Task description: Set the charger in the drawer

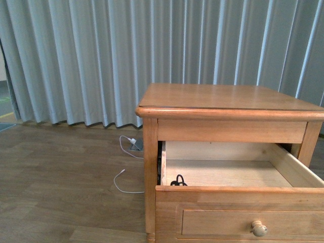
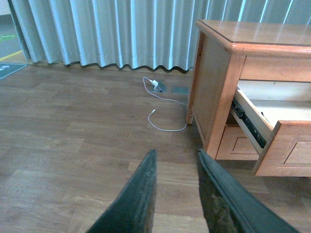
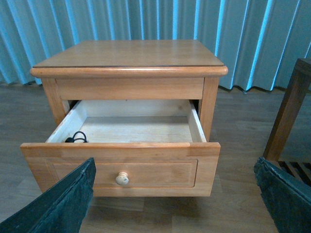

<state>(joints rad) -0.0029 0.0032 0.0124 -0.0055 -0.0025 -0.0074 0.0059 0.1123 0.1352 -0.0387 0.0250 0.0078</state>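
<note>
The drawer [image 1: 238,202] of the honey-brown nightstand stands pulled out, its pale wood inside showing. The charger [image 1: 177,181] lies inside at the front left corner. Only loops of its black cord show above the drawer front, also in the right wrist view as the charger [image 3: 77,138]; the plug block is hidden. My right gripper [image 3: 174,165] is open wide, level with the drawer front [image 3: 146,167] and its round knob [image 3: 122,179], touching nothing. My left gripper [image 2: 176,153] is open above bare floor, left of the nightstand, with the drawer [image 2: 286,145] off to its side.
A white charger with a long white cable [image 1: 132,142] lies on the wood floor by the grey curtain [image 1: 101,55], left of the nightstand. The nightstand top [image 1: 223,96] is bare. Another dark wooden piece of furniture [image 3: 291,111] stands to the nightstand's right.
</note>
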